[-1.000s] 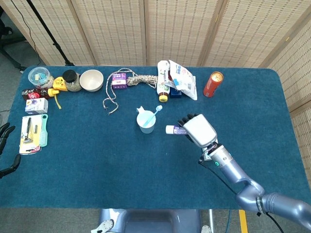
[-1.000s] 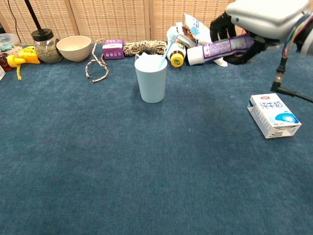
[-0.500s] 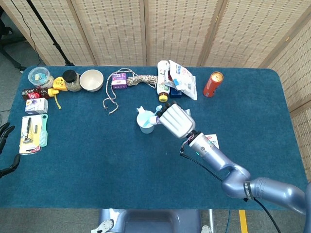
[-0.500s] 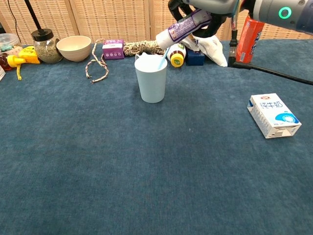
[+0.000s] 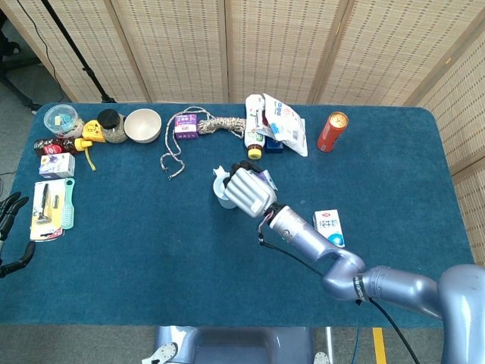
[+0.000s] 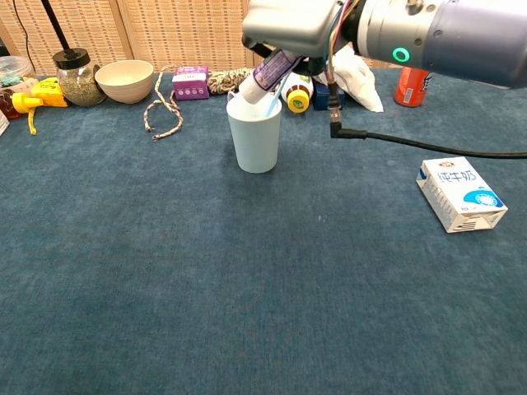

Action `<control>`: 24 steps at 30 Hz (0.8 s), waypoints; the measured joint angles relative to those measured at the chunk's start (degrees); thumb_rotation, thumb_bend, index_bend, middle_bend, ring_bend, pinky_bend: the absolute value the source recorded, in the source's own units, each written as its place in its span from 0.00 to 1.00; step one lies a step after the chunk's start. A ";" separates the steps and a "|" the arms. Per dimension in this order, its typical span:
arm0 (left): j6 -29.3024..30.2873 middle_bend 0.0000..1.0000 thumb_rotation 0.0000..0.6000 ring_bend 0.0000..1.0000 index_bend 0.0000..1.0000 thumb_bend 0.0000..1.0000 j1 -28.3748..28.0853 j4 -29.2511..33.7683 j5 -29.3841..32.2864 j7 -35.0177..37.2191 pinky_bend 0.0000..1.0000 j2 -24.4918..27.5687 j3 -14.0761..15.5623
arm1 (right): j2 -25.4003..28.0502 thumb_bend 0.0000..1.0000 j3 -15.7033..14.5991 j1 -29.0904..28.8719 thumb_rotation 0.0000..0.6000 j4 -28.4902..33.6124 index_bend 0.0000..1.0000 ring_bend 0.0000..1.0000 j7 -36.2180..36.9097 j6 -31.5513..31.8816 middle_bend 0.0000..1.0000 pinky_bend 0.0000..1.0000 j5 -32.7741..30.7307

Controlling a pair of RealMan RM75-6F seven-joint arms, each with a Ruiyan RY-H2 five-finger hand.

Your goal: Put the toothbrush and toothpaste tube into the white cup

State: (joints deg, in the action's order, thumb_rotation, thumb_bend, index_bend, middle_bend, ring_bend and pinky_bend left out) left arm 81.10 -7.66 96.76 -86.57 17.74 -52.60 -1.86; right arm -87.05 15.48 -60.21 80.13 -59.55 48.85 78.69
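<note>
The right hand (image 6: 288, 25) is gripping the toothpaste tube (image 6: 270, 72) directly above the white cup (image 6: 255, 136), the tube's long axis slanting down-left with its cap end dipping at the rim beside the toothbrush (image 6: 275, 92) standing inside the cup.

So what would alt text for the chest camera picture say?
The robot's right hand holds a purple toothpaste tube tilted, cap end dipping into a white cup on a blue table. A milk carton lies to the right.
</note>
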 measured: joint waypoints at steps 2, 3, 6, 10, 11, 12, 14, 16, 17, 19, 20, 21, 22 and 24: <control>-0.10 0.00 1.00 0.00 0.00 0.45 -0.06 -0.06 -0.16 0.23 0.00 0.06 0.05 | -0.45 0.67 -0.39 -0.93 1.00 -0.57 0.64 0.51 -2.30 -0.63 0.61 0.68 -0.49; -0.18 0.00 1.00 0.00 0.00 0.45 -0.10 -0.09 -0.25 0.43 0.00 0.13 0.08 | -0.70 0.67 -0.58 -1.35 1.00 -0.85 0.64 0.51 -3.30 -0.95 0.61 0.68 -0.79; -0.47 0.00 1.00 0.00 0.00 0.45 -0.25 -0.26 -0.43 0.93 0.00 0.30 0.16 | -1.68 0.67 -1.33 -2.77 1.00 -1.84 0.64 0.52 -6.13 -2.08 0.61 0.68 -2.21; -0.91 0.00 1.00 0.00 0.00 0.45 -0.46 -0.55 -0.60 1.60 0.00 0.42 0.27 | -2.83 0.68 -2.45 -4.29 1.00 -3.44 0.64 0.52 -8.51 -3.08 0.61 0.68 -3.38; -1.00 0.00 1.00 0.00 0.00 0.45 -0.51 -0.61 -0.61 1.74 0.00 0.45 0.28 | -3.13 0.68 -2.76 -4.62 1.00 -4.02 0.64 0.52 -9.01 -3.28 0.61 0.68 -3.63; -1.11 0.00 1.00 0.00 0.00 0.45 -0.57 -0.68 -0.61 1.92 0.00 0.49 0.29 | -3.38 0.67 -3.01 -4.86 1.00 -4.47 0.64 0.52 -9.40 -3.44 0.61 0.68 -3.85; -1.25 0.00 1.00 0.00 0.00 0.45 -0.64 -0.75 -0.61 2.17 0.00 0.57 0.31 | -4.03 0.68 -3.62 -5.46 1.00 -5.44 0.64 0.52 -10.18 -3.80 0.61 0.68 -4.36; -1.41 0.00 1.00 0.00 0.00 0.45 -0.73 -0.81 -0.66 2.38 0.00 0.64 0.34 | -4.51 0.67 -4.18 -5.95 1.00 -6.14 0.64 0.52 -10.75 -4.09 0.61 0.68 -4.57; -1.49 0.00 1.00 0.00 0.00 0.45 -0.77 -0.84 -0.70 2.46 0.00 0.67 0.37 | -4.84 0.68 -4.49 -6.27 1.00 -6.57 0.64 0.52 -11.05 -4.24 0.61 0.68 -4.65; -1.69 0.00 1.00 0.00 0.00 0.45 -0.89 -0.91 -0.85 2.70 0.00 0.73 0.44 | -5.35 0.68 -4.87 -6.70 1.00 -7.22 0.64 0.52 -11.42 -4.33 0.61 0.68 -4.67; -1.79 0.00 1.00 0.00 0.00 0.45 -0.94 -0.94 -0.91 2.80 0.00 0.76 0.48 | -5.75 0.68 -5.11 -7.03 1.00 -7.68 0.64 0.52 -11.62 -4.40 0.61 0.68 -4.64; -1.90 0.00 1.00 0.00 0.00 0.45 -1.01 -0.97 -0.96 2.92 0.00 0.80 0.52 | -6.06 0.68 -5.25 -7.27 1.00 -8.02 0.64 0.52 -11.72 -4.45 0.61 0.68 -4.65; -1.98 0.00 1.00 0.00 0.00 0.45 -1.05 -1.00 -0.99 2.96 0.00 0.83 0.54 | -6.35 0.68 -5.35 -7.51 1.00 -8.35 0.64 0.52 -11.80 -4.49 0.61 0.68 -4.68; -2.07 0.00 1.00 0.00 0.00 0.45 -1.12 -1.06 -1.03 3.03 0.00 0.85 0.57 | -6.92 0.68 -5.49 -7.97 1.00 -9.02 0.64 0.51 -11.99 -4.53 0.61 0.68 -4.75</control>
State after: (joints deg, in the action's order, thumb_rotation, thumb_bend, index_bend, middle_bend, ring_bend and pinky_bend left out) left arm 79.03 -8.78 95.70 -87.60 20.78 -51.75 -1.29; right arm -93.97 9.99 -68.18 71.11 -71.54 44.32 73.94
